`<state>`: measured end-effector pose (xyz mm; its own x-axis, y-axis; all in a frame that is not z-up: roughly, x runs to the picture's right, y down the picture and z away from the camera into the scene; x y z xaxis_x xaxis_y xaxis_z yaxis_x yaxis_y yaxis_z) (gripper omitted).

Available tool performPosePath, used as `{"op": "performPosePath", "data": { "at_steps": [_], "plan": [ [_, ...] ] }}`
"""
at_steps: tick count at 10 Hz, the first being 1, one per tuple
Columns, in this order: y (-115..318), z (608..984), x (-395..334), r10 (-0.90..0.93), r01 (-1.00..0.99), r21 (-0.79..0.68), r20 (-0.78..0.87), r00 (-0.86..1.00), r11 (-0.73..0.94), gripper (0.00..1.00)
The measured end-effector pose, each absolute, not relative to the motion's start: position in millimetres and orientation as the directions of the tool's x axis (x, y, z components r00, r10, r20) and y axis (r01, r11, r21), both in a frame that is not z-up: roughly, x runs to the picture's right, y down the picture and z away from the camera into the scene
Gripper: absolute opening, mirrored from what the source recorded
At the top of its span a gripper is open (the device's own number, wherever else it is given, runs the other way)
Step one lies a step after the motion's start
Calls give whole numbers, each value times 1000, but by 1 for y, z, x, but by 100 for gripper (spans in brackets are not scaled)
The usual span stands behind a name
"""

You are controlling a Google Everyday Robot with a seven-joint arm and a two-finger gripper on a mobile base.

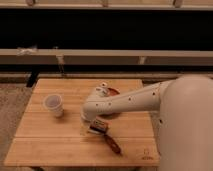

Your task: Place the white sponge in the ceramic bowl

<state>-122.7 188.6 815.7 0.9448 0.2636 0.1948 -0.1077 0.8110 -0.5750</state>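
The orange-red ceramic bowl point(114, 92) sits at the back middle of the wooden table point(50, 145); my white arm point(135, 102) covers most of it, so only a piece of its rim shows. My gripper point(96, 125) is low over the table, in front of and slightly left of the bowl, with its end close to the wood. I cannot make out the white sponge; it is hidden or too unclear near the gripper.
A pale translucent plastic cup point(54, 105) stands at the left of the table. A long reddish-brown object point(113, 145) lies just in front and right of the gripper. A low wall with a ledge point(100, 55) runs behind the table.
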Motion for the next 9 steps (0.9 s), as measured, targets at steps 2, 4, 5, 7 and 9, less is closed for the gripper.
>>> {"op": "performPosePath", "data": {
  "at_steps": [2, 4, 5, 7, 9],
  "plan": [
    [191, 824, -128, 211, -73, -560, 187, 959, 825, 80],
    [193, 829, -133, 166, -57, -540, 156, 974, 840, 80],
    [194, 831, -137, 138, -45, -528, 138, 981, 848, 80],
    [196, 835, -139, 95, -31, -511, 100, 990, 859, 80],
    [195, 839, -138, 60, -17, -495, 71, 996, 869, 80]
  ]
}}
